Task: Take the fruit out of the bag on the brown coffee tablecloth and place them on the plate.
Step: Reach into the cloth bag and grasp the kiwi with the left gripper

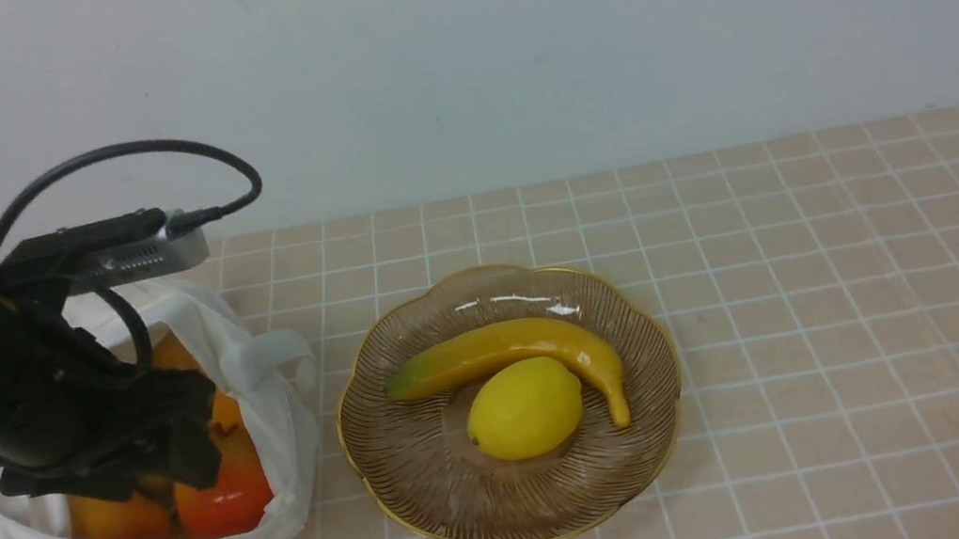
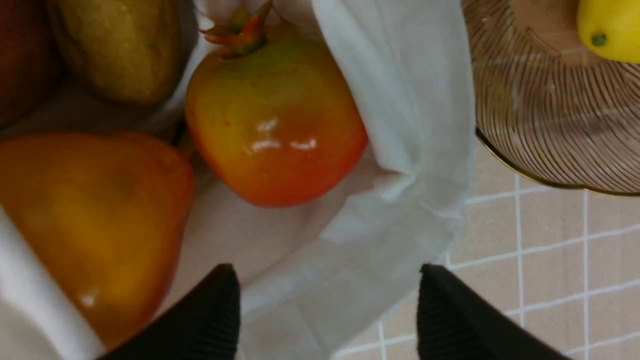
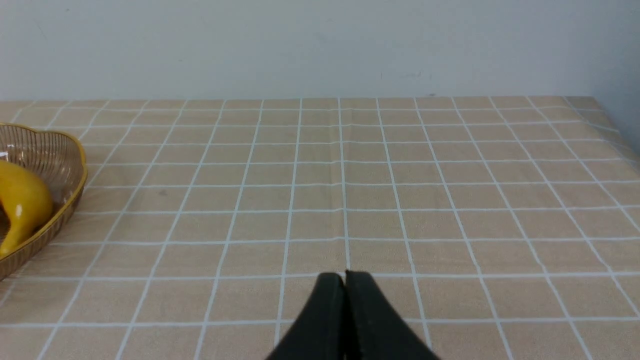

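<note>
Claw [image 2: 327, 310]: jaws apart, above bag rim
Bag [image 2: 400, 100]: holds pomegranate [image 2: 275, 120], pear [image 2: 95, 220]
Plate [image 2: 545, 125]: beside bag, lemon [image 2: 607, 30] inside

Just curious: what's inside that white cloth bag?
A glossy red-orange pomegranate, an orange pear-like fruit, an olive-brown fruit and a dull red one; anything beneath them is covered.

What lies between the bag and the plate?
Nothing but a narrow strip of bare tablecloth separates the bag and the plate, shown in the front view.
</note>
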Tool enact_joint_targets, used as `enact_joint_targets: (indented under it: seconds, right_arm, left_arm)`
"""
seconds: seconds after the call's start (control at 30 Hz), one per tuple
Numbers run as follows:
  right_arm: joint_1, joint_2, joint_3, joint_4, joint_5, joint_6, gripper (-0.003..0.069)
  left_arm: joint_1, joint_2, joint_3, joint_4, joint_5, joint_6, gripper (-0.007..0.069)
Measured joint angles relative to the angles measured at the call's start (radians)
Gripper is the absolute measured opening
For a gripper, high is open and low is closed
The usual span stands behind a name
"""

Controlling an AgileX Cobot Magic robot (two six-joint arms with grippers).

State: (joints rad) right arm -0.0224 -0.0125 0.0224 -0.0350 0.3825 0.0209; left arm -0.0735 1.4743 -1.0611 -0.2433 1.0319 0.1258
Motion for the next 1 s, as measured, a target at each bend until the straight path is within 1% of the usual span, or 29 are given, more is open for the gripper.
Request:
enact_joint_targets:
  seconds: [0.07, 0.1, 0.13, 0.17, 0.2, 0.3, 0.47, 0.57, 0.8, 0.87, 1.0]
  right_arm:
    - [0.000, 0.000, 0.000, 0.000, 0.000, 0.000, -0.0018]
    - [0.000, 0.000, 0.000, 0.000, 0.000, 0.000, -0.0018]
    - [0.000, 0.000, 0.000, 0.000, 0.000, 0.000, -0.0018]
    - [0.000, 0.000, 0.000, 0.000, 0.000, 0.000, -0.0018]
    - [0.000, 0.000, 0.000, 0.000, 0.000, 0.000, -0.0018]
    - [0.000, 0.000, 0.000, 0.000, 0.000, 0.000, -0.0018]
    - [0.000, 0.000, 0.000, 0.000, 0.000, 0.000, -0.0018]
    - [0.000, 0.000, 0.000, 0.000, 0.000, 0.000, -0.0018]
    - [0.000, 0.000, 0.000, 0.000, 0.000, 0.000, -0.0018]
    - [0.000, 0.000, 0.000, 0.000, 0.000, 0.000, -0.0018]
    - [0.000, 0.000, 0.000, 0.000, 0.000, 0.000, -0.0018]
  left_arm:
    - [0.000, 0.026, 0.000, -0.001, -0.025, 0.002, 0.0566]
    - [0.000, 0.031, 0.000, -0.001, -0.030, 0.002, 0.0573]
    - [0.000, 0.047, 0.000, -0.001, -0.053, 0.007, 0.0619]
    - [0.000, 0.060, 0.000, -0.001, -0.068, 0.011, 0.0640]
    - [0.000, 0.081, -0.001, -0.001, -0.083, 0.024, 0.0657]
    - [0.000, 0.114, -0.002, -0.002, -0.102, 0.038, 0.0666]
    - [0.000, 0.179, -0.002, -0.003, -0.125, 0.045, 0.0664]
    - [0.000, 0.213, -0.002, -0.004, -0.138, 0.045, 0.0644]
    - [0.000, 0.254, -0.012, -0.007, -0.153, 0.046, 0.0545]
    - [0.000, 0.254, -0.015, -0.009, -0.153, 0.045, 0.0493]
    - [0.000, 0.254, -0.016, -0.008, -0.152, 0.045, 0.0485]
